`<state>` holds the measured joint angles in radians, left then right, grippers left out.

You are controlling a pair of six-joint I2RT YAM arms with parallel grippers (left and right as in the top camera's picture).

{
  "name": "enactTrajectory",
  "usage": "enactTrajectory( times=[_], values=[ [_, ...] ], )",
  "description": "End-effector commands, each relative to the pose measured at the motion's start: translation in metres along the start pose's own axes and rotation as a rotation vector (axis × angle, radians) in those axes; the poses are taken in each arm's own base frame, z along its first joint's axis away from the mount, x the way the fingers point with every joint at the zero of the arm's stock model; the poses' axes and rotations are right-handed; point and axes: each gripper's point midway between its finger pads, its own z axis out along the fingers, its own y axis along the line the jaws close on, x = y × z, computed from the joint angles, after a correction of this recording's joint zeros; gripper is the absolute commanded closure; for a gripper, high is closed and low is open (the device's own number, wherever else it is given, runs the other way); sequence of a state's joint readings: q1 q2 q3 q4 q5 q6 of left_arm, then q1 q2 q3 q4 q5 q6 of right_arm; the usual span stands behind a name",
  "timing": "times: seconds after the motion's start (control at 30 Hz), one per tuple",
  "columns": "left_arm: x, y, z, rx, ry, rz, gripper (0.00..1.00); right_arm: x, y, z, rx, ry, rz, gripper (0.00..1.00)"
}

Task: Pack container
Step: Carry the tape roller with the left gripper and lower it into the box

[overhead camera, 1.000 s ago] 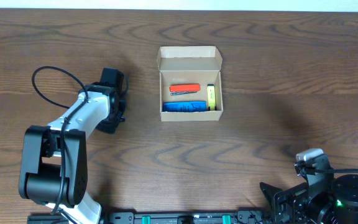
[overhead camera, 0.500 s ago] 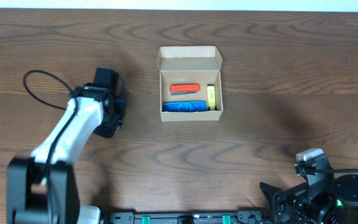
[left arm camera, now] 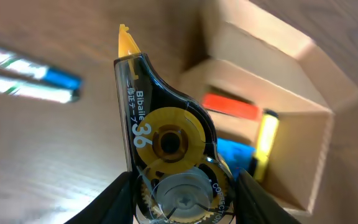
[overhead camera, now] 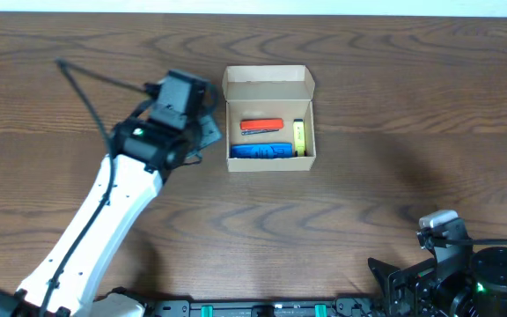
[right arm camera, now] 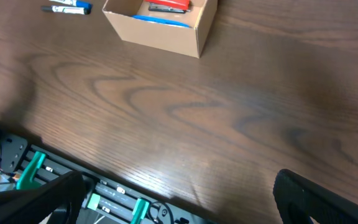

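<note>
Our left fingers [left arm camera: 114,200] are clenched on a correction tape dispenser [left arm camera: 166,143], one pad pressed against each narrow edge of it. The dispenser has a black and clear shell with a yellow reel and a grey gear inside. It is printed "Bibaile 36", and in the left wrist view its yellow tip points up. We hold it above the wooden table [overhead camera: 368,220], clear of the surface.

From overhead, our left gripper [overhead camera: 204,132] hangs just beside the left wall of the container [overhead camera: 271,164], with the arm stretched toward it from the lower left.

The container sits near the middle of the far half of the table. It stands open, with its lid flap upright along the far edge. Inside it we see a red item [overhead camera: 260,125] toward the back and a blue item [overhead camera: 260,151] along the front wall. A yellow item [overhead camera: 299,134] lies against the right wall.

Two white markers, one with a blue cap and one with a black cap, lie on the table to the left of the container, blurred in the left wrist view.

Our right fingers [right arm camera: 319,199] are spread wide and grip nothing. The right arm [overhead camera: 465,264] rests at the near right corner, well apart from the container.
</note>
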<state>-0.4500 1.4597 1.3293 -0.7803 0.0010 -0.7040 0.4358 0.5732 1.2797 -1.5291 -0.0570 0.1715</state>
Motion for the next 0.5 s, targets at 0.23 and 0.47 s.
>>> enactTrajectory(
  times=[0.23, 0.47],
  values=[
    [0.012, -0.084, 0.026, 0.076, 0.027, 0.823, 0.96, 0.0, 0.001, -0.001, -0.005, -0.001, -0.006, 0.01],
    [0.033, -0.09, 0.051, 0.104, 0.058, 1.574, 0.94, 0.0, 0.001, -0.001, -0.005, -0.001, -0.006, 0.01]
  ],
)
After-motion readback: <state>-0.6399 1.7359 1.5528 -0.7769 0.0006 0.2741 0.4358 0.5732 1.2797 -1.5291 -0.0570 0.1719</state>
